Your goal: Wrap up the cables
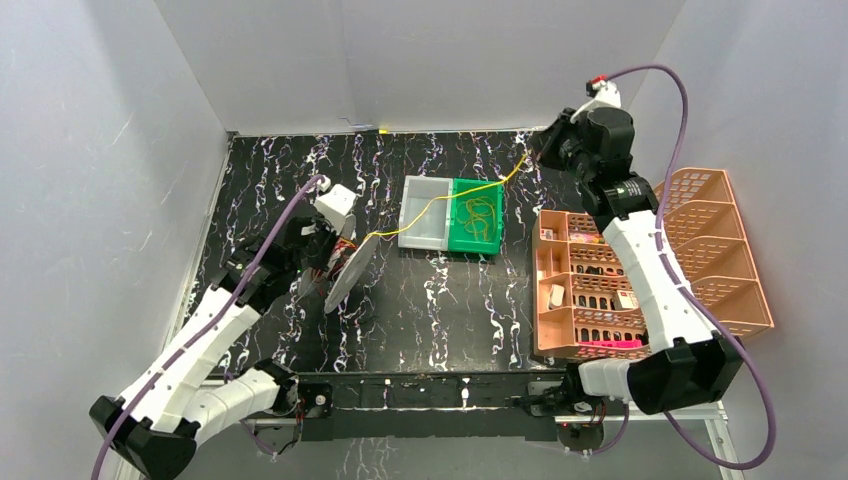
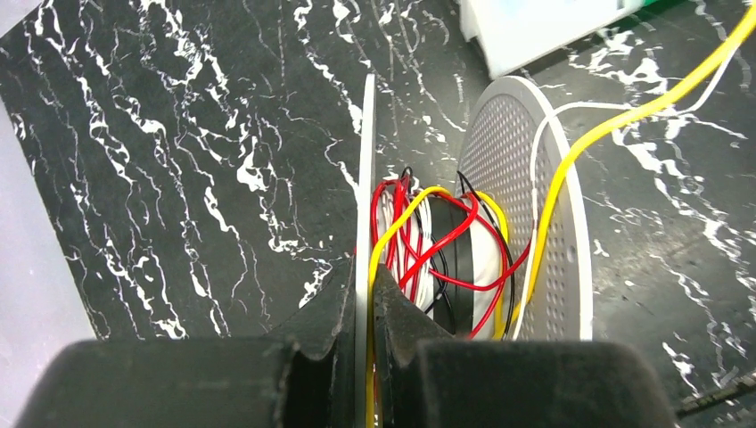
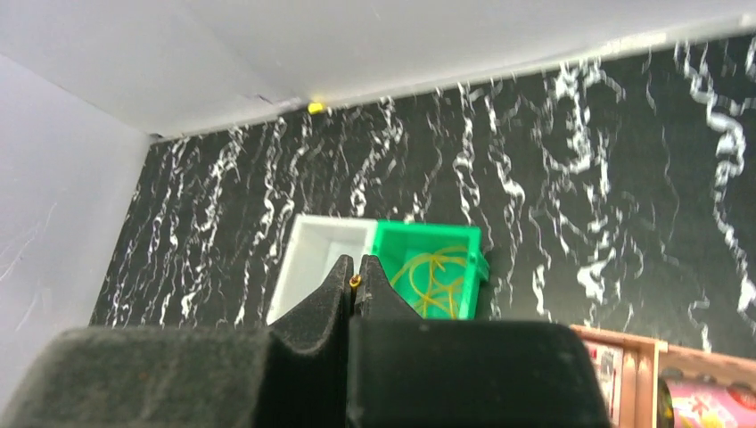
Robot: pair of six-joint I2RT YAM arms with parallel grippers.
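A white perforated spool [image 1: 347,272] stands on edge at the left of the table, with red, black, white and yellow wires wound on its core [image 2: 446,250]. My left gripper [image 2: 364,276] is shut on the spool's thin near flange [image 2: 366,169], and a yellow strand is pinched beside it. One yellow cable [image 1: 465,193] runs slack from the spool, past the far flange [image 2: 526,178], over the boxes and up to my right gripper [image 1: 533,157]. That gripper [image 3: 356,267] is raised at the back right and shut on the cable's tip [image 3: 356,281].
A white tray [image 1: 425,212] and a green box [image 1: 478,215] holding loose yellow cables [image 3: 428,272] sit mid-table under the slack cable. Two orange divided baskets [image 1: 590,285] [image 1: 725,250] stand at the right. Grey walls close in the left, back and right sides.
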